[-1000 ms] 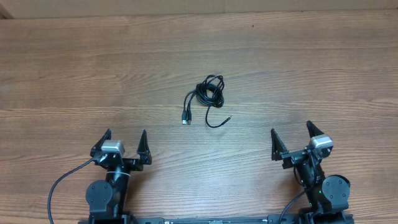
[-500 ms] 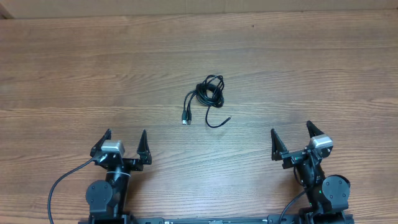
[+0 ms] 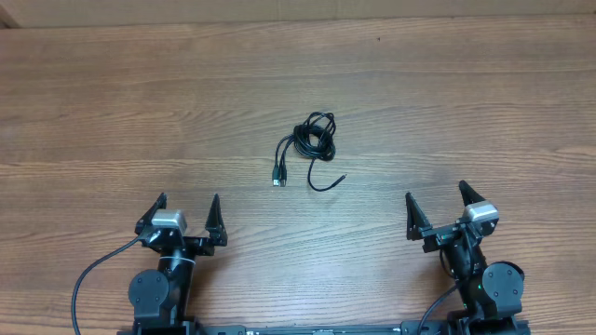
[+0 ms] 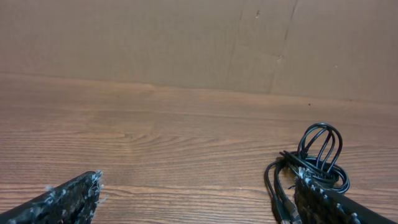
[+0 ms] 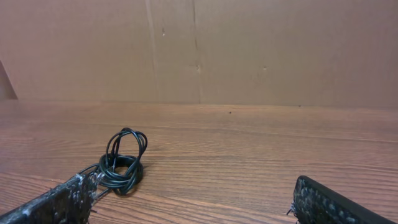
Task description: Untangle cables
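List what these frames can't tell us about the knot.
- Overhead: cables too small; crossings and cord count unreadable.
- Left wrist: left pincer finger covers the bundle's lower part; ends run off the bottom edge.
- Right wrist: right pincer finger hides the tails.

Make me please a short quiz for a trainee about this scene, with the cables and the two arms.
1. True or false: the cables lie bunched on the table, and neither arm touches them.
2. Choose one. The jaws of both arms are: A) shut on a cable; B) open and empty; C) shut and empty.
3. Short answer: in the left wrist view, on which side of the picture do the cables show?

Key: 1 true. 2 B. 3 the right side.
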